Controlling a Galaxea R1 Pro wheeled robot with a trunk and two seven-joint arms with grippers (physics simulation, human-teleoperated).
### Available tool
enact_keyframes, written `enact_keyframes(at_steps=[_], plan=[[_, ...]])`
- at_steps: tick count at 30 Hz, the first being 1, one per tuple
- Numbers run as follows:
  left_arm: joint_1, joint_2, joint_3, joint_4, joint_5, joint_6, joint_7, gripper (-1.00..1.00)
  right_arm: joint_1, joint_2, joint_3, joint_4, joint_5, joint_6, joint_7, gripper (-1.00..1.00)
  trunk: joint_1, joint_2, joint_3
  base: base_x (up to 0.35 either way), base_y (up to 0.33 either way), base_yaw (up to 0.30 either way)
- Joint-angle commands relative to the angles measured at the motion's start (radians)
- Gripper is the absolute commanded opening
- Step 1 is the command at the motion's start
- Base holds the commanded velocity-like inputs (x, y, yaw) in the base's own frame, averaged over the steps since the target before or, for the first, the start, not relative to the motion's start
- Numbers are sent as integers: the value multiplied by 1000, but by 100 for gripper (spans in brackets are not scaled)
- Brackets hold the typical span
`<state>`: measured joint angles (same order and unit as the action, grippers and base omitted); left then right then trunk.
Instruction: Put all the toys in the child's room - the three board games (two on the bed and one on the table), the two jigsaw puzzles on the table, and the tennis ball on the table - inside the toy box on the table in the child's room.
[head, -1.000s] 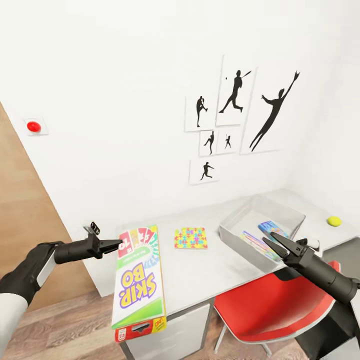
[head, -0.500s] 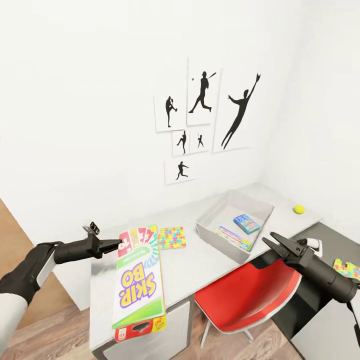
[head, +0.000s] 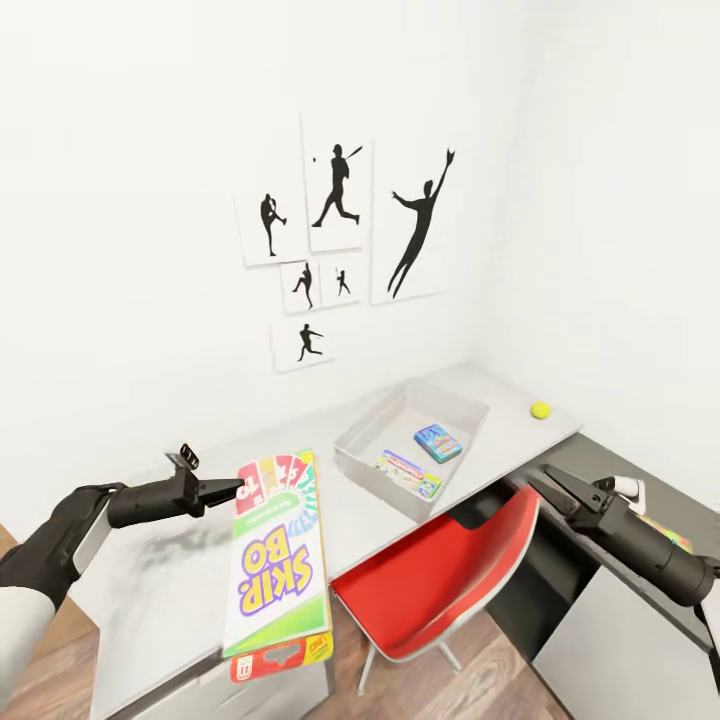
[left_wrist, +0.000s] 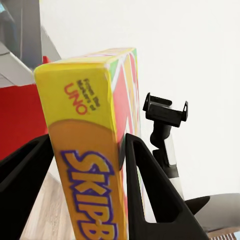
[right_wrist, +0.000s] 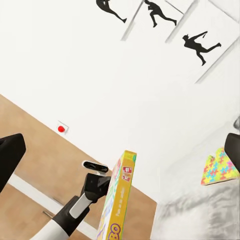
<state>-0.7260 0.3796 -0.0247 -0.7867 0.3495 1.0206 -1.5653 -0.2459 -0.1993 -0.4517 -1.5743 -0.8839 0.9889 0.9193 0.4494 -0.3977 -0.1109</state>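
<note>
toy box (head: 365, 462) on table (head: 190, 590), two toys inside, tennis ball (head: 540, 409) to its right, chair (head: 440, 580) in front

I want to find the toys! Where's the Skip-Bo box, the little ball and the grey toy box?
Skip-Bo box (head: 275, 570), head view, on its printed front.
Tennis ball (head: 540, 409), head view, on its middle.
Toy box (head: 372, 476), head view, on its near grey wall.

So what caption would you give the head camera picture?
Left gripper carries the Skip-Bo box toward the grey bin on the desk; right gripper open.
</note>
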Motion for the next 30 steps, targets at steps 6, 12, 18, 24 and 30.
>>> enact_keyframes(at_steps=[6, 12, 18, 24, 30], plan=[[-1, 1, -1, 0, 3, 10, -6, -100, -1, 0, -2, 0, 2, 4, 3, 100, 1, -2, -2, 0, -287, -2], [-1, 1, -1, 0, 3, 10, -6, -100, -1, 0, -2, 0, 2, 4, 2, 100, 1, -2, -2, 1, -262, 0], [-1, -1, -1, 0, 3, 10, -6, -100, -1, 0, -2, -1, 3, 1, 1, 100, 1, -2, -2, 77, -193, 0], [-1, -1, -1, 0, 3, 9, -6, -100, -1, 0, -2, -2, 3, 1, 4, 100, 1, -2, -2, 133, -150, 26], [-1, -1, -2, 0, 3, 9, -6, -100, -1, 0, -2, -2, 3, 1, 4, 100, 1, -2, 2, 80, -44, 212]])
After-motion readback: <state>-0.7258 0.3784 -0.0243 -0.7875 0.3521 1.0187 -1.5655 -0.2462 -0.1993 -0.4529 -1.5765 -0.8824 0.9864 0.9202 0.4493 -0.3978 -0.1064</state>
